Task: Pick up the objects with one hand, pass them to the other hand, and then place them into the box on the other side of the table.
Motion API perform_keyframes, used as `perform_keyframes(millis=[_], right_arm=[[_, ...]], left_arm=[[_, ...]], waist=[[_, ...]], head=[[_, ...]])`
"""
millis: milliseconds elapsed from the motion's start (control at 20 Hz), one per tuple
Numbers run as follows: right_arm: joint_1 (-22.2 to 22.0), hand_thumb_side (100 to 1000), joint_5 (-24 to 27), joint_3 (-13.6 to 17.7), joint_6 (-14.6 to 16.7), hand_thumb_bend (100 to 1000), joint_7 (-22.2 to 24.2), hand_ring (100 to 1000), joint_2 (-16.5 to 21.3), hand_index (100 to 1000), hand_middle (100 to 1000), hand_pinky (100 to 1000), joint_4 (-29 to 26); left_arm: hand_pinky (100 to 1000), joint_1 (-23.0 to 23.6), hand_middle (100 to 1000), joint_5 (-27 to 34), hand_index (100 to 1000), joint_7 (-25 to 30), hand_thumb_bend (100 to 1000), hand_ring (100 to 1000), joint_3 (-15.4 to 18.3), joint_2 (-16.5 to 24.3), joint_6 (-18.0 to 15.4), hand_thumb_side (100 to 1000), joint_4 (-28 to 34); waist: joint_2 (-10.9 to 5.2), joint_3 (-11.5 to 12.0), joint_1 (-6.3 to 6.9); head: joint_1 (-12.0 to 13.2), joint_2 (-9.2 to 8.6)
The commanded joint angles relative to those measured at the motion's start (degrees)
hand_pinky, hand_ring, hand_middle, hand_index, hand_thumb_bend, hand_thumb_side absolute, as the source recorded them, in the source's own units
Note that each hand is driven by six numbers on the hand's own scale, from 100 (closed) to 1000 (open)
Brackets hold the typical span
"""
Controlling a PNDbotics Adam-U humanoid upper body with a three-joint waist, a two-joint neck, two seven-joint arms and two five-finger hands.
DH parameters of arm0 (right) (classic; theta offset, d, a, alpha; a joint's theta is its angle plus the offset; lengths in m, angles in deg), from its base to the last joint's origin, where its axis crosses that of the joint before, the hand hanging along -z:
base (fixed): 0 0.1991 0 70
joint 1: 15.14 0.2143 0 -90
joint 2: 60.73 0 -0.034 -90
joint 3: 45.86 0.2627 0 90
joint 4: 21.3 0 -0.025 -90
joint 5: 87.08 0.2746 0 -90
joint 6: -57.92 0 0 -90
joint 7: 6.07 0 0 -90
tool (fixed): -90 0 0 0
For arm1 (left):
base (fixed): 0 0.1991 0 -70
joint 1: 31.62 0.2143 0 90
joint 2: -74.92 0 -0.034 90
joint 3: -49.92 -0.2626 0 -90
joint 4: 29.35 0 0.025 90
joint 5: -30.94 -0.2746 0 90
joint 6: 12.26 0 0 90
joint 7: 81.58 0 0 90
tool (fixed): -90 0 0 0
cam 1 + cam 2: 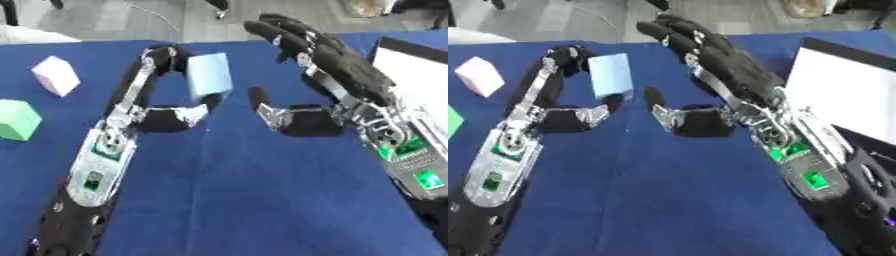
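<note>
Left eye view: left robot hand [166, 112] pinching pale blue block [209, 75], raised for handover. Right robot hand [328, 65] wide open, ready to receive.

Counting blocks first: three on show. One light blue block [210, 75] is held up in the left hand's fingers, one pale pink block [56, 75] lies far left, and one green block [17, 119] lies at the left edge, nearer than the pink. Boxes: just one, a white box [842, 95] at the right side. Hands: two, the left hand [162, 107] left of centre and the right hand [328, 65] right of centre. There is one blue table [262, 200]. So that is three blocks, one box, two hands, one table.
</note>
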Motion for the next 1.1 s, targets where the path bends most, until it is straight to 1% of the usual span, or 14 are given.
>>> perform_keyframes(millis=[50, 200, 250, 350, 650, 950, 1100], right_arm=[[0.4, 454, 3.1, -0.2, -1.7, 100, 0.1, 1000, -0.1, 1000, 883, 575, -0.5], [0.4, 474, 5.9, -0.4, -3.3, 100, 0.0, 1000, -0.2, 1000, 880, 565, -0.5], [0.4, 467, 6.9, -0.3, -3.6, 100, 0.0, 1000, -0.1, 1000, 879, 563, -0.5], [0.5, 494, 8.7, -0.2, -4.2, 100, 0.2, 1000, 0.0, 1000, 880, 560, -0.5], [0.7, 521, 13.9, 0.3, -5.2, 100, 1.5, 1000, 0.4, 1000, 880, 556, -0.5], [0.7, 546, 16.0, 0.4, -5.9, 100, 3.2, 1000, 0.5, 1000, 879, 553, -0.5], [0.7, 553, 16.3, 0.4, -5.9, 100, 4.4, 1000, 0.5, 1000, 889, 567, -0.5]], left_arm=[[650, -1.2, 441, 0.0, 540, 0.5, 351, 488, -0.7, -0.4, -0.5, 173, 0.4], [651, -1.3, 440, 0.2, 540, 0.6, 350, 488, -1.1, -0.7, -0.8, 172, 0.4], [651, -1.4, 440, 0.3, 540, 0.7, 350, 488, -1.3, -0.7, -0.8, 172, 0.4], [651, -1.4, 440, 0.5, 540, 0.8, 349, 488, -1.6, -0.9, -1.0, 171, 0.4], [652, -1.6, 440, 0.3, 541, 0.9, 347, 488, -1.9, -1.0, -1.2, 164, 0.4], [652, -1.9, 441, 0.6, 542, 0.4, 345, 489, -1.9, -1.2, -1.3, 159, 0.5], [652, -2.0, 441, 0.9, 543, 0.3, 346, 489, -1.9, -1.2, -1.2, 159, 0.6]], waist=[[0.03, 0.0, -0.32], [0.13, 0.0, -0.37], [0.16, 0.0, -0.39], [0.23, 0.0, -0.44], [0.38, -0.1, -0.55], [0.46, -0.1, -0.62], [0.49, -0.1, -0.63]], head=[[-0.5, -0.15], [-0.5, -0.15], [-0.5, -0.15], [-0.6, -0.15], [-0.4, -0.15], [-0.3, -0.15], [-0.2, -0.15]])
